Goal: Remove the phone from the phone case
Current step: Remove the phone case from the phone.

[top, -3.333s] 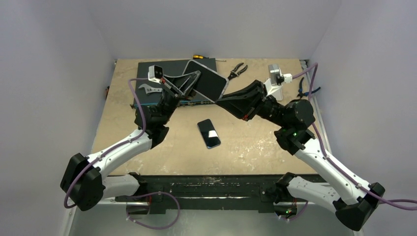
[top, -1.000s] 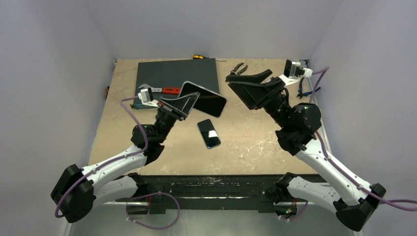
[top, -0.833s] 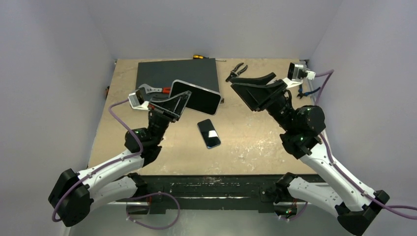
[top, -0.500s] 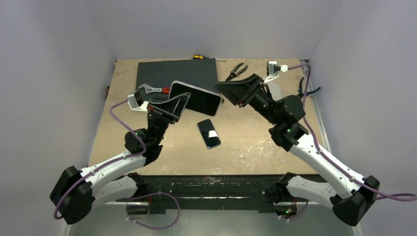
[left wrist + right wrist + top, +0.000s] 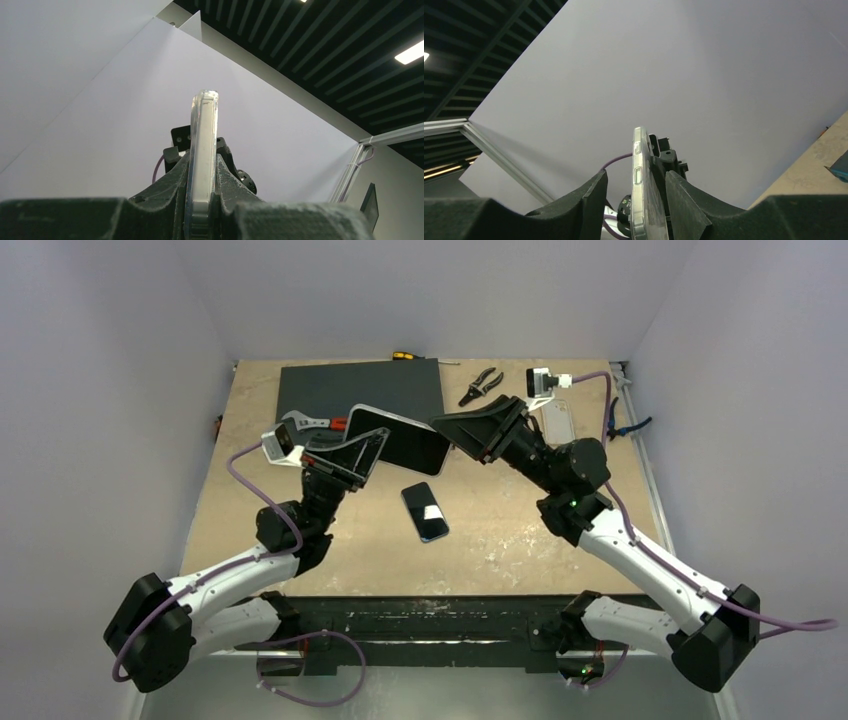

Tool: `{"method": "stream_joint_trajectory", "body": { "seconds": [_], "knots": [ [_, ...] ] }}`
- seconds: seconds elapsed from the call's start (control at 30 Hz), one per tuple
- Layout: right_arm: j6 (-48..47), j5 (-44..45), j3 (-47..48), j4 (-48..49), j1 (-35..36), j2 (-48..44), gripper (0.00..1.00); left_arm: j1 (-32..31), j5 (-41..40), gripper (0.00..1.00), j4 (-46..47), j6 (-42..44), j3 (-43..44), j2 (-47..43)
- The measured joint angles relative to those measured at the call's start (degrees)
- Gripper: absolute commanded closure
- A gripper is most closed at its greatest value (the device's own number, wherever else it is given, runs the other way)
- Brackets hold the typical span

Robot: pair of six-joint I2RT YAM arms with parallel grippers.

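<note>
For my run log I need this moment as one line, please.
left fingers: shut on cased phone, raised | right fingers: open, astride its other end | removal: not yet done

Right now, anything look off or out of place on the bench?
Nothing spilled or damaged. One oddity: a second phone lies loose and skewed mid-table, while the cased phone is held in mid-air, clamped by the left tool; the right tool straddles its other end, jaws not closed on it.

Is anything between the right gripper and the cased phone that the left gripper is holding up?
Nothing visible. The dark-screened phone in its clear plastic case, clamped by the left gripper, sits between the right gripper's open fingers, with a gap on one side.
</note>
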Motion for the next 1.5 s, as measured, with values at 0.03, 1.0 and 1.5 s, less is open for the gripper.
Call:
{"method": "stream_joint_trajectory", "body": {
  "seconds": [0.03, 1.0, 1.5],
  "knots": [
    [0.37, -0.15, -0.13, 0.39, 0.0, 0.13, 0.56, 0.0, -0.17, 1.0, 0.0, 0.02, 0.0, 0.02],
    [2.54, -0.85, -0.15, 2.56, -0.07, 2.14, 0.87, -0.02, -3.87, 1.0, 0.31, -0.35, -0.2, 0.04],
    [15.63, -4.0, -3.93, 27.02, -0.98, 10.43, 0.87, -0.11, -4.55, 1.0, 3.65, -0.44, -1.33, 1.2]
  ]
}}
